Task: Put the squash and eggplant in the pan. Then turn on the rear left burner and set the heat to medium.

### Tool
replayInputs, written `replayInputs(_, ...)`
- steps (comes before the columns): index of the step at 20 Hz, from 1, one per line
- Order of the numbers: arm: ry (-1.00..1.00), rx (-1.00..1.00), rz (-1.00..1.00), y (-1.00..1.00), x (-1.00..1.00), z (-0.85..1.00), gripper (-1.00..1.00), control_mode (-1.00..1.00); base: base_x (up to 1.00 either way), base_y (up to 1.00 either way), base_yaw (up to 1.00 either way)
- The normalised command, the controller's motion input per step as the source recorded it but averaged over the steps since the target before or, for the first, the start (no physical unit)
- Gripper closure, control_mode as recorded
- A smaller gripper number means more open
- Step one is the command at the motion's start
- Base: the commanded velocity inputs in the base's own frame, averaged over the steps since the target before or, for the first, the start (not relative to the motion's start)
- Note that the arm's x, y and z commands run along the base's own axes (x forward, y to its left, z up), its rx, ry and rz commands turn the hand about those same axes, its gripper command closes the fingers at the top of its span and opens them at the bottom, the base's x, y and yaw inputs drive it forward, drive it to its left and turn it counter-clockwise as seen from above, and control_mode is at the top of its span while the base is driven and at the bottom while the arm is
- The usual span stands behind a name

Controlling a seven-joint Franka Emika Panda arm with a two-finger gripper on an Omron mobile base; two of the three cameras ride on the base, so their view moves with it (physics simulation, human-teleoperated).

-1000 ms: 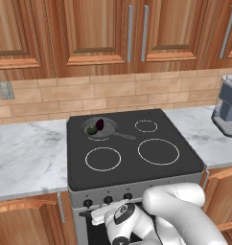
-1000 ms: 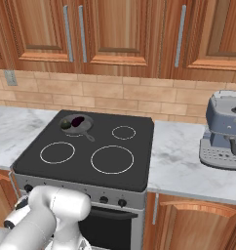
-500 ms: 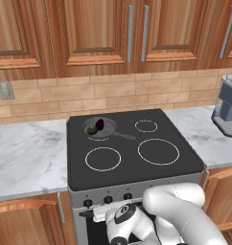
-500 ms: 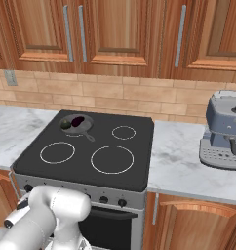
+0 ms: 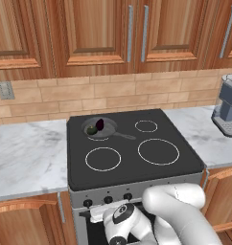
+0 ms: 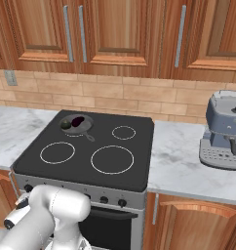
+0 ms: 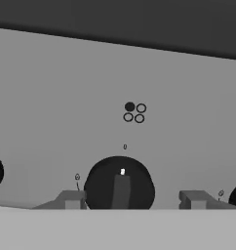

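Your gripper (image 7: 127,200) sits bottom center, fingers spread wide either side of a black stove knob (image 7: 119,183), not clamping it, holding nothing.

The pan (image 5: 98,127), small, round and dark grey, sits on the rear left burner (image 5: 100,135) at the far left of the black cooktop, its thin handle pointing right and toward the near side. Inside it lie the round dark green squash (image 5: 92,129) on the left and the glossy dark purple eggplant (image 5: 100,124) just beside it on the right.
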Motion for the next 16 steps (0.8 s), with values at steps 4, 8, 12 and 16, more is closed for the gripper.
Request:
replayInputs(4, 0.0, 0.0, 0.06, -0.06, 0.21, 0.0, -1.0, -1.0, 0.0, 0.0, 0.0)
replayInputs(8, 0.0, 0.0, 0.02, -0.01, 0.03, 0.0, -1.0, -1.0, 0.0, 0.0, 0.0)
replayInputs(12, 0.0, 0.0, 0.0, 0.0, 0.0, 0.0, 1.0, -1.0, 0.0, 0.0, 0.0)
replayInputs(16, 0.0, 0.0, 0.0, 0.0, 0.0, 0.0, 1.0, -1.0, 0.0, 0.0, 0.0)
